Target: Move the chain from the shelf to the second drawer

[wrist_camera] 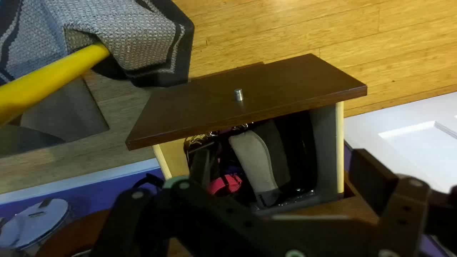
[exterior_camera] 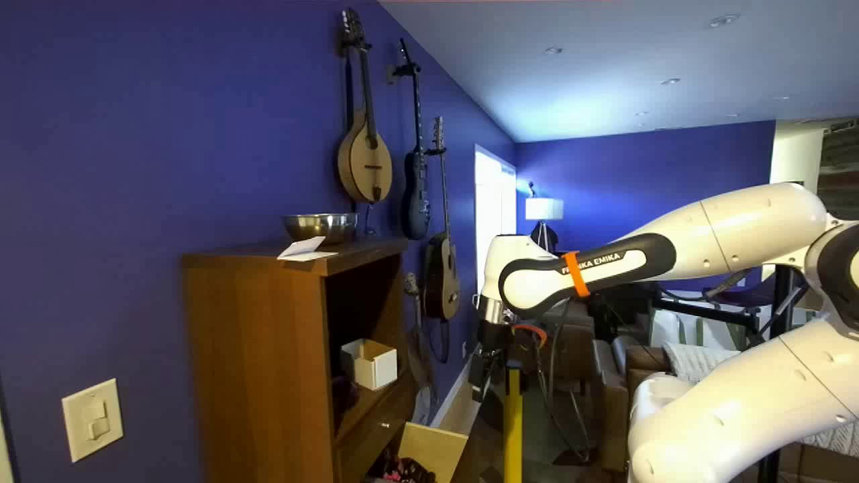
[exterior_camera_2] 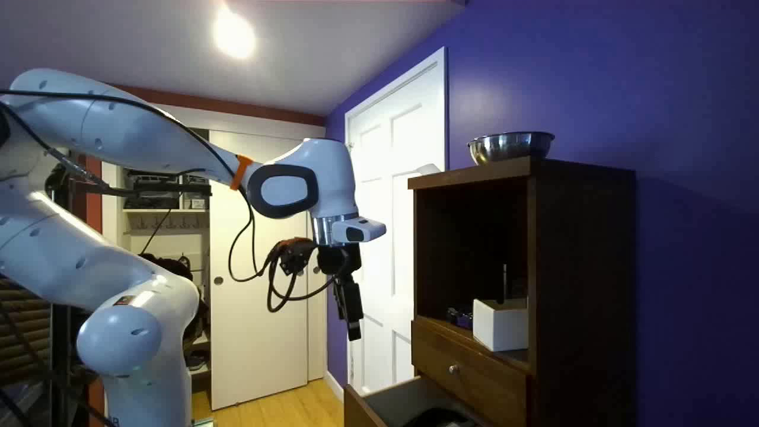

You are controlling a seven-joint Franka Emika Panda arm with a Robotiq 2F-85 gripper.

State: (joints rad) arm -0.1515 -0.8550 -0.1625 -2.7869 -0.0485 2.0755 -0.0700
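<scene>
Higher than the second drawer [wrist_camera: 285, 84], which stands pulled out presumably to receive the chain, the gripper [wrist_camera: 280, 160] hangs with its fingers spread and nothing visible between them. On the shelf [exterior_camera_2: 462, 249] a dark purplish bundle [exterior_camera_2: 458, 317] may be the chain (poor light, and metallic glints [wrist_camera: 214, 134] in the drawer, leave me unsure), and the white box [exterior_camera_2: 500, 325] just beside it could crowd a reach

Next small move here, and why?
I'd probably move the gripper toward the shelf, aiming at the dark purplish item beside the white box. It may be the chain, but it's too dim to be sure. Reason: the wrist view shows the fingers spread with nothing held between them, and the second drawer is already pulled out.
</scene>
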